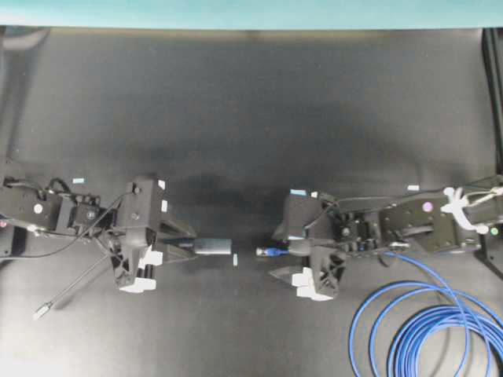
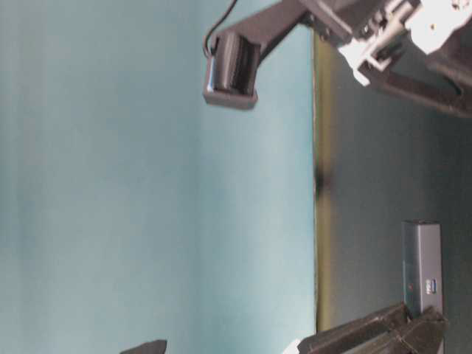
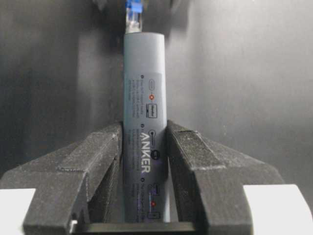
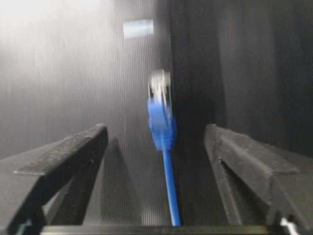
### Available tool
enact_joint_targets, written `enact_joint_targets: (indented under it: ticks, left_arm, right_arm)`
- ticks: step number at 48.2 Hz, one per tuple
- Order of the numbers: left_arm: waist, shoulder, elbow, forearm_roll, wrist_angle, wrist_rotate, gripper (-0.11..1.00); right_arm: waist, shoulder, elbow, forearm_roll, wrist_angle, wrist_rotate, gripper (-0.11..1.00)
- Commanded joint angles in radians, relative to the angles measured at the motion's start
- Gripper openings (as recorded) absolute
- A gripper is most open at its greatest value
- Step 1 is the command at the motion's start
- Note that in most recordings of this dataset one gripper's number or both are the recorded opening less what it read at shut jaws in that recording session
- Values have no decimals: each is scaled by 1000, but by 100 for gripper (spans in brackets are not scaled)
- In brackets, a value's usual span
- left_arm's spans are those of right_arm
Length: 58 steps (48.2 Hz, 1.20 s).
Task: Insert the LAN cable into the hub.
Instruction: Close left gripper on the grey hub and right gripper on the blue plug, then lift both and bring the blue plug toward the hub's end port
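Observation:
The hub (image 1: 212, 247) is a slim grey bar, and my left gripper (image 1: 185, 250) is shut on its rear half. In the left wrist view the hub (image 3: 144, 88) stands clamped between both fingers of the left gripper (image 3: 144, 142), with the LAN cable's plug (image 3: 133, 17) just beyond its far end. The LAN cable's clear plug with its blue boot (image 1: 269, 252) lies a short gap to the right of the hub. My right gripper (image 4: 155, 131) is open, and the plug and boot (image 4: 161, 115) lie between its fingers without touching either. The cable's blue loops (image 1: 424, 330) lie at the bottom right.
A small white tab (image 1: 235, 258) lies on the black mat just below the gap between hub and plug. The hub's thin grey cable ends in a silver plug (image 1: 43, 312) at the lower left. A teal wall (image 1: 251, 12) borders the far edge.

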Motion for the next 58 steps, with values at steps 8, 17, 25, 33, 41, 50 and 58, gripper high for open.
enact_joint_targets:
  ticks: [8, 17, 25, 33, 41, 50, 58]
  left_arm:
    - [-11, -14, -15, 3, 18, 0, 29]
    - [-11, -14, -17, 3, 40, 2, 29]
    - [-11, -17, -26, 3, 63, 8, 29]
    - [-8, -40, -75, 5, 225, 26, 29]
    - [-5, -52, -141, 3, 376, 81, 29]
    - [2, -37, -198, 3, 422, 115, 29]
    - [8, -29, -212, 3, 426, 121, 29]
  right_arm:
    - [5, 23, -2, 0, 2, 5, 48]
    - [18, 18, 15, 0, 3, 8, 13]
    - [21, 12, 9, 0, 9, 9, 13]
    - [21, -48, -12, 2, 92, 6, 13]
    - [21, -120, -52, 0, 186, 6, 13]
    - [20, -130, -106, 0, 219, 5, 13]
    - [17, -117, -137, 0, 233, 6, 13]
